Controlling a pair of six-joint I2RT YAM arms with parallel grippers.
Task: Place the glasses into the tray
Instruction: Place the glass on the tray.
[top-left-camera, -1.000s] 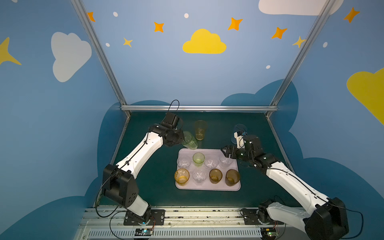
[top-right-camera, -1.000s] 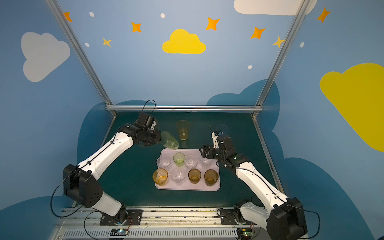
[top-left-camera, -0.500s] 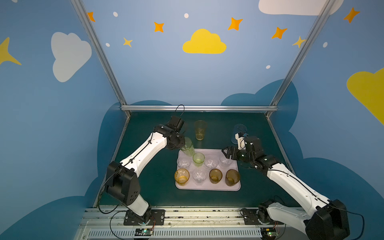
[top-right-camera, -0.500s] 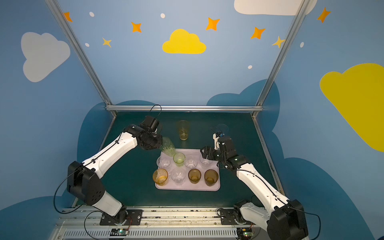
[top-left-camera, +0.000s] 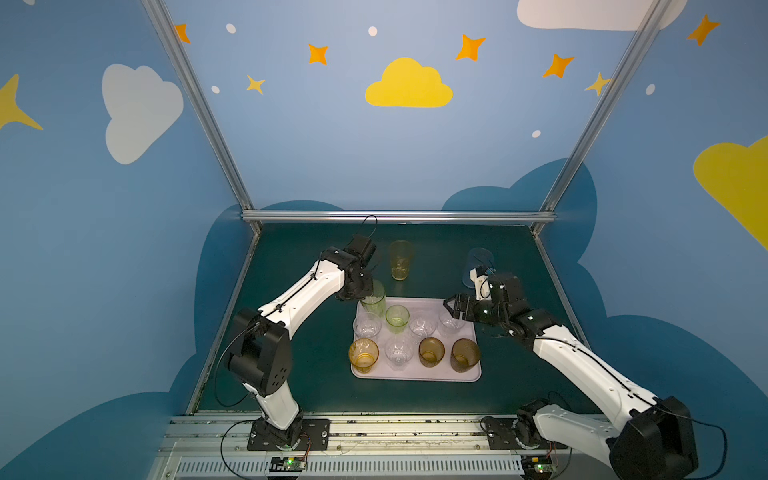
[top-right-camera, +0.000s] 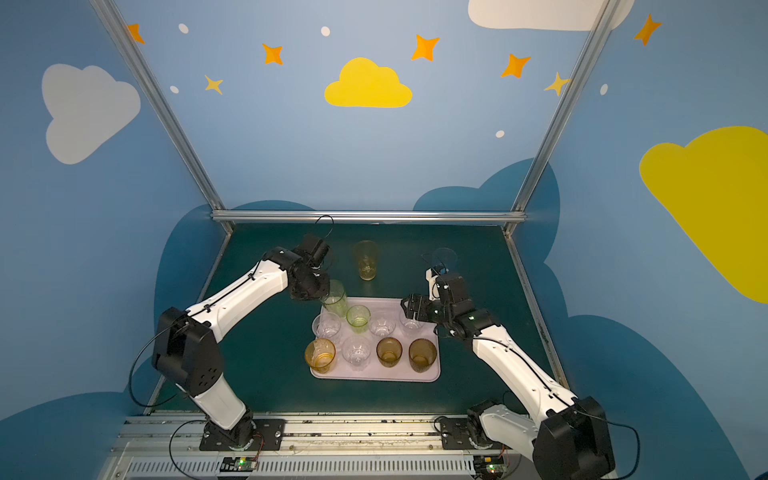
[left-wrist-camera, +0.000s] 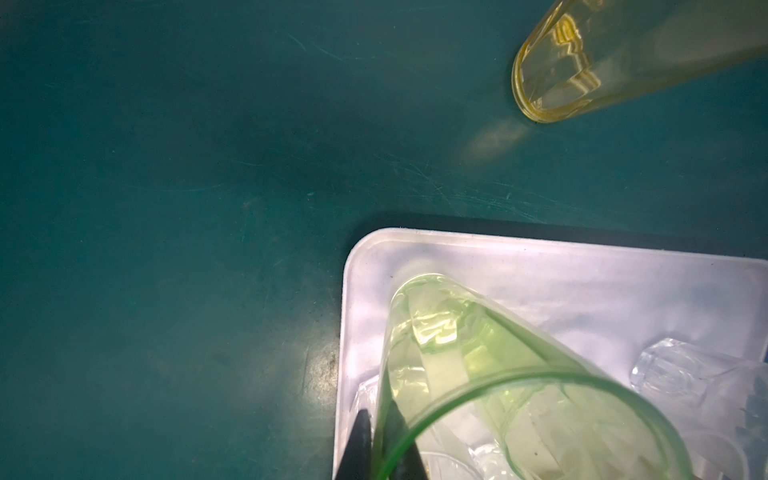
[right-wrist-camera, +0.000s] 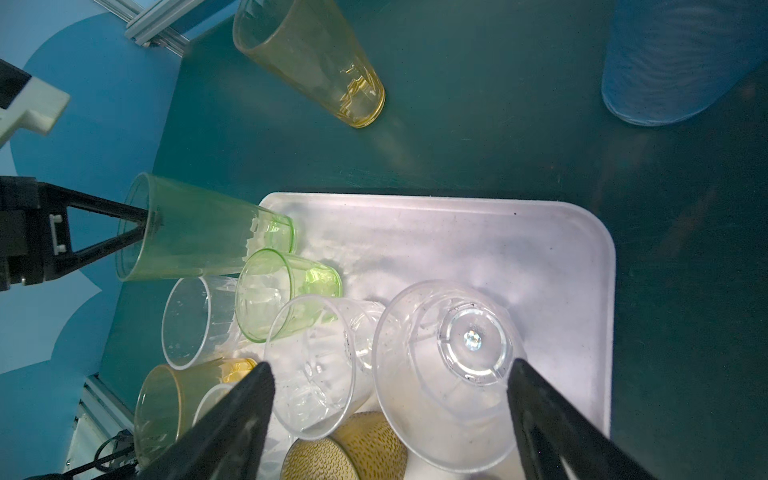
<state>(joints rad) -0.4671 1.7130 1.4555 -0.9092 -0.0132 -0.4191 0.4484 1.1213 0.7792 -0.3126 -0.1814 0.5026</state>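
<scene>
Left wrist: left tool (left-wrist-camera: 380, 436) pinches tall green glass (left-wrist-camera: 478, 374) at tray (left-wrist-camera: 582, 282) corner

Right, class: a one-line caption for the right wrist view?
Open right tool over a clear glass on the tray; left tool pinches a tall green glass by its rim.

The tall green glass (right-wrist-camera: 199, 232) and the clear faceted glasses (right-wrist-camera: 453, 365) look like thin, glossy see-through plastic, the tray (right-wrist-camera: 498, 249) smooth matt pale plastic, the dark green tabletop (left-wrist-camera: 166, 166) matt and finely scratched, the far frame rail (top-left-camera: 395, 216) brushed metal, and the arm shells (top-left-camera: 299, 297) smooth white plastic.
</scene>
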